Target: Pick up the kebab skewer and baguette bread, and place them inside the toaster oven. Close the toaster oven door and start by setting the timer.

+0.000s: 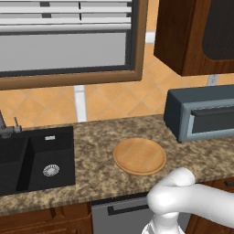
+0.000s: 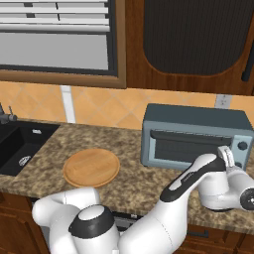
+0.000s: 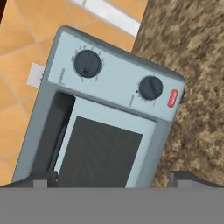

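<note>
Gripper [image 3: 109, 180] stands wide and empty, directly facing the toaster oven [image 3: 111, 85]; its door [image 3: 103, 148] appears shut. Risk: the spread fingers could straddle or clip the wrong knob [image 3: 150, 87], mis-setting the timer.

I see toaster oven [image 2: 194, 136]: blue-grey painted metal, matt, smooth. Its door [image 3: 105, 151]: same metal frame, dark window, dull. Two knobs [image 3: 87, 64]: black plastic, matt. Small red button [image 3: 173, 98], slightly glossy. Counter [image 1: 96, 164]: speckled brown granite, looks polished. Round board [image 1: 139, 156]: light wood, smooth. Sink [image 1: 36, 157]: black, matt. Upper cabinet [image 1: 183, 36]: dark wood, satin. Wall tiles [image 1: 41, 103]: orange, smooth.
</note>
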### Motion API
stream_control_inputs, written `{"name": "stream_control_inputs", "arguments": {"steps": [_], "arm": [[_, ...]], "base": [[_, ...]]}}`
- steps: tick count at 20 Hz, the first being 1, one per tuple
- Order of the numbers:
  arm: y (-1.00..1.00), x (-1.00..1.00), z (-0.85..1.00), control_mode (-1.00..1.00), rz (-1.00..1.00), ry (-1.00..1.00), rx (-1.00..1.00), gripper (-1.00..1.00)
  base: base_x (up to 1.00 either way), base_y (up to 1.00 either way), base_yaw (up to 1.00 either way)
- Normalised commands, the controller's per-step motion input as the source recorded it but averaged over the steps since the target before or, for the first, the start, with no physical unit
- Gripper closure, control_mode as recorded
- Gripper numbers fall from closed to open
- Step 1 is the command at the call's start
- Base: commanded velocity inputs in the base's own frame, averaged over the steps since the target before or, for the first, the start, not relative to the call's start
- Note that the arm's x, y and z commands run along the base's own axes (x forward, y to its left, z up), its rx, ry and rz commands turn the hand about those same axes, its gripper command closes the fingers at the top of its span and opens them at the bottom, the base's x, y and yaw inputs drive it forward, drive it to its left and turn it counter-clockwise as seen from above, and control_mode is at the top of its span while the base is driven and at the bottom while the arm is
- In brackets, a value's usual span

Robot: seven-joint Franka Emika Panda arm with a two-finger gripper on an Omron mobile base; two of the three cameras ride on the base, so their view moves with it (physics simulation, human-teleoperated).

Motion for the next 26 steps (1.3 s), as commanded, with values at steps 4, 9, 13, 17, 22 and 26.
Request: {"name": "stream_control_inputs", "arguments": {"steps": [4, 9, 13, 17, 22, 26], "arm": [[-0.13, 0.15, -0.19, -1.0, -0.01, 0.0, 0.01, -1.0], [-0.17, 0.21, -0.08, -1.0, -0.01, -0.02, 0.0, -1.0], [-0.3, 0.22, -0.1, -1.0, 0.0, 0.0, 0.0, -1.0], [-0.21, 0.14, -0.22, -1.0, 0.0, 0.0, 0.0, -1.0], [-0.04, 0.24, -0.14, -1.0, 0.0, 0.0, 0.02, -1.0], [-0.19, 0.25, -0.16, -1.0, 0.0, 0.0, 0.02, -1.0]], "base": [[0.0, 0.0, 0.0], [0.0, 0.0, 0.0], [0.0, 0.0, 0.0], [0.0, 0.0, 0.0], [0.0, 0.0, 0.0], [0.0, 0.0, 0.0]]}}
